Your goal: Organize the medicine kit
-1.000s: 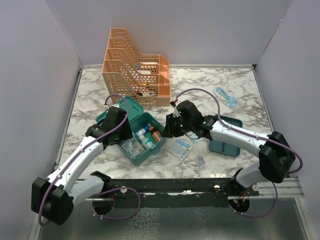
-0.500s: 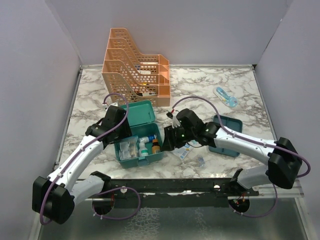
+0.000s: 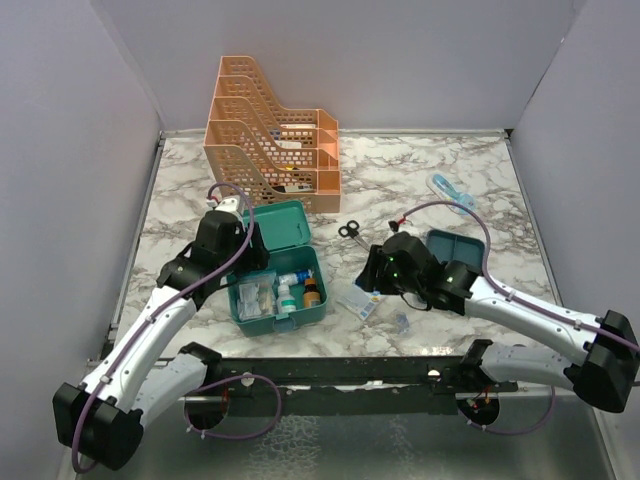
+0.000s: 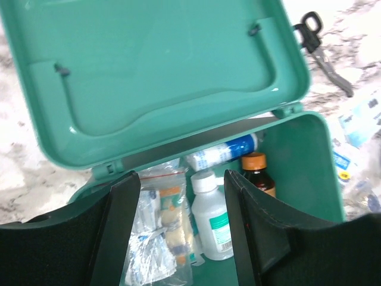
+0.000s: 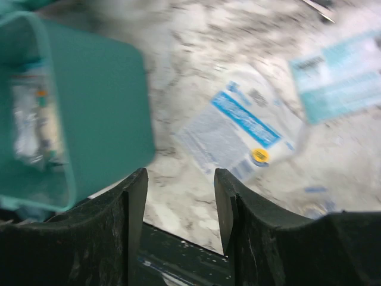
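The teal medicine kit (image 3: 283, 292) lies open, its lid (image 3: 287, 224) tipped back. Inside are a white bottle (image 4: 212, 217), a brown bottle with an orange cap (image 4: 257, 174), a blue-and-white tube (image 4: 225, 152) and a zip bag of dressings (image 4: 156, 235). My left gripper (image 3: 244, 262) is open and empty over the hinge side (image 4: 181, 229). My right gripper (image 3: 373, 276) is open and empty, right of the kit (image 5: 80, 113) and above a blue-and-white packet (image 5: 238, 132). The matching teal tray (image 3: 457, 250) lies to the right, partly hidden by my right arm.
The orange file rack (image 3: 272, 140) stands behind the kit. Scissors (image 3: 351, 232) lie between the lid and my right arm. A second packet (image 5: 338, 74), a small clear item (image 3: 402, 321) and a blue object (image 3: 452, 193) at the back right also lie on the marble table.
The kit has slid and turned toward the near edge. My right gripper has drawn back to the right, away from the kit. My left gripper has shifted back over the hinge.
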Available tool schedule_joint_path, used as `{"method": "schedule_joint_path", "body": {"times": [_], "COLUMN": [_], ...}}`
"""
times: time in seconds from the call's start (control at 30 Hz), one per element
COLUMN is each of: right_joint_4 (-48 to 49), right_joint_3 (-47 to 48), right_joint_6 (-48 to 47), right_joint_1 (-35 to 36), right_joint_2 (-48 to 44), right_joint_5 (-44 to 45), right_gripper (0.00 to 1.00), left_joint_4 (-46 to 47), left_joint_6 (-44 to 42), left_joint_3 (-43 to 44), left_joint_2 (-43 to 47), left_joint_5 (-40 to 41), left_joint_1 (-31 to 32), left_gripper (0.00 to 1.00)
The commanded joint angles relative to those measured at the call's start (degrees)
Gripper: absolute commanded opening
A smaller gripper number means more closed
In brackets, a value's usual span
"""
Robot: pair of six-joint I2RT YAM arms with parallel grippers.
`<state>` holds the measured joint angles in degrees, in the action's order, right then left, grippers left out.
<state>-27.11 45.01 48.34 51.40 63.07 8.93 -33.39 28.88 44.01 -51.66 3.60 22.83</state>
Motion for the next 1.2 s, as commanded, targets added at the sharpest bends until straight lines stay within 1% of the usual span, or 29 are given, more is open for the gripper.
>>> {"method": "schedule_joint_path", "body": {"times": [0.0,0.1,0.17,0.33,0.57,0.77,0.93,1.07,1.17], "right_joint_4": [-8.6,-9.9,-8.3,-2.4,3.3,3.4,5.6,6.9,5.5], "right_joint_3": [-3.2,-4.9,-6.4,-9.9,-11.4,-11.7,-12.9,-12.3,-11.0], "right_joint_6": [13.6,18.6,20.2,21.3,22.6,25.7,26.1,24.9,25.1], "right_joint_1": [0.1,0.1,0.1,0.0,0.0,0.0,0.0,0.0,0.0], "right_joint_2": [2.0,4.2,4.9,6.9,9.3,10.9,11.8,12.0,11.0], "right_joint_5": [10.3,10.0,9.3,7.9,8.9,9.9,10.4,9.7,10.2], "right_gripper": [0.49,0.49,0.49,0.47,0.45,0.4,0.35,0.36,0.37], "left_joint_4": [6.8,9.4,10.6,11.7,12.8,12.8,12.3,11.9,11.6], "left_joint_6": [-3.7,-4.1,-4.4,-4.2,-2.9,-2.6,-2.0,-0.8,-0.5], "left_joint_3": [-0.4,-0.7,-0.7,-1.1,-1.5,-1.1,-1.2,-1.9,-2.0], "left_joint_2": [2.0,3.9,5.1,7.5,9.0,9.8,10.7,11.1,11.1], "left_joint_5": [-6.9,-9.0,-10.1,-11.7,-13.5,-13.8,-13.2,-11.4,-10.2], "left_joint_1": [-0.4,-0.4,-0.4,-0.4,-0.4,-0.4,-0.4,-0.4,-0.4], "left_gripper": [0.62,0.62,0.62,0.62,0.63,0.63,0.63,0.63,0.63]}}
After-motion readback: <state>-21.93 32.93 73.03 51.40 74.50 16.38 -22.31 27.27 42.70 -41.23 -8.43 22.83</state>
